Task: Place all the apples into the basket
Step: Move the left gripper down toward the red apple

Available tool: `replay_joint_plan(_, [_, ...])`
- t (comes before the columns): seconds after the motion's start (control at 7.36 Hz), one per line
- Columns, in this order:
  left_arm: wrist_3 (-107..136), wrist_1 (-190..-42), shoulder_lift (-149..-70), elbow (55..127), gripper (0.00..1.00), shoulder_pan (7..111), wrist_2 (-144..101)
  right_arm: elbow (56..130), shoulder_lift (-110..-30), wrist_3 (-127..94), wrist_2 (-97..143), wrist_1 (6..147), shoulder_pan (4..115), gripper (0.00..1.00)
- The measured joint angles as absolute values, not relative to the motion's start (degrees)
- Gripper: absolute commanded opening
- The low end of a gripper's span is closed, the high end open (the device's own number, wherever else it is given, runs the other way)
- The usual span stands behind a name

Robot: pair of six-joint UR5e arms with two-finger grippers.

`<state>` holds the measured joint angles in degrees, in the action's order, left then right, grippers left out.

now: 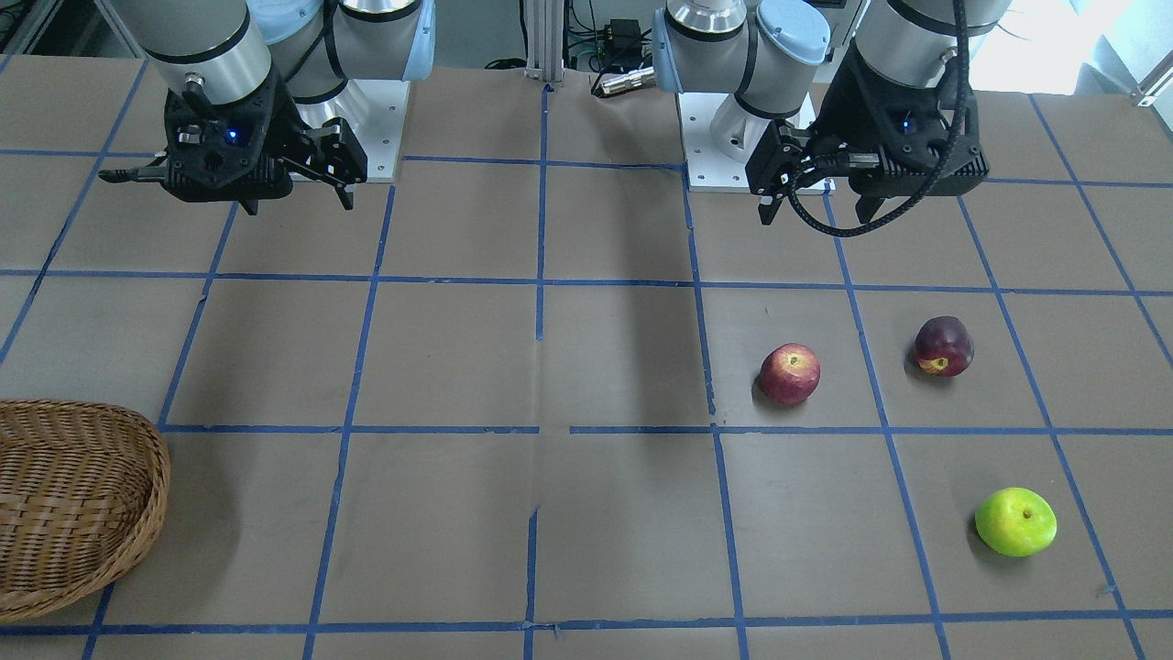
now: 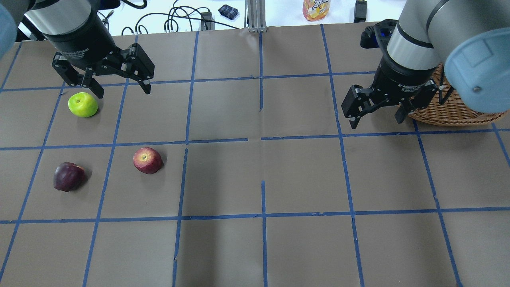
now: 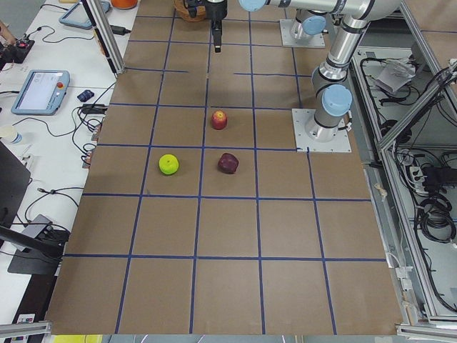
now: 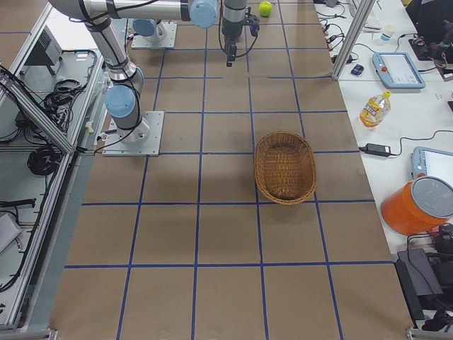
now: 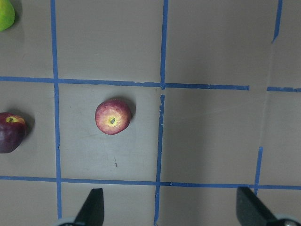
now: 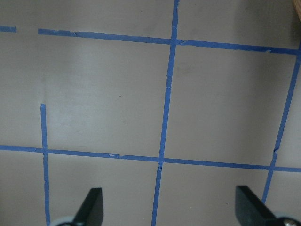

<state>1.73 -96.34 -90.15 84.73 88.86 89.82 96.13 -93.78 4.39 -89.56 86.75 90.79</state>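
Note:
Three apples lie on the table on my left side: a red one (image 2: 148,160), a dark maroon one (image 2: 68,176) and a lime green one (image 2: 83,104). My left gripper (image 2: 122,91) hangs open and empty above the table, just right of the green apple. In the left wrist view the red apple (image 5: 113,117) lies ahead of the open fingers (image 5: 91,209). The wicker basket (image 2: 450,107) stands on the right side, empty in the exterior right view (image 4: 285,166). My right gripper (image 2: 375,119) is open and empty, just left of the basket.
Blue tape lines (image 2: 261,137) divide the brown table into squares. A bottle (image 2: 316,8), cables (image 2: 175,18) and a small dark pouch (image 2: 228,11) lie beyond the far edge. Tablets and an orange bucket (image 4: 417,205) sit on the side bench.

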Motion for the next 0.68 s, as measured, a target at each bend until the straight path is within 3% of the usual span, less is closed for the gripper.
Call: replay_joint_plan(0.68, [1.3, -96.3, -89.6, 84.9, 1.00, 89.1, 89.7, 96.1, -93.8, 4.4, -89.5, 86.8, 90.8, 1.00])
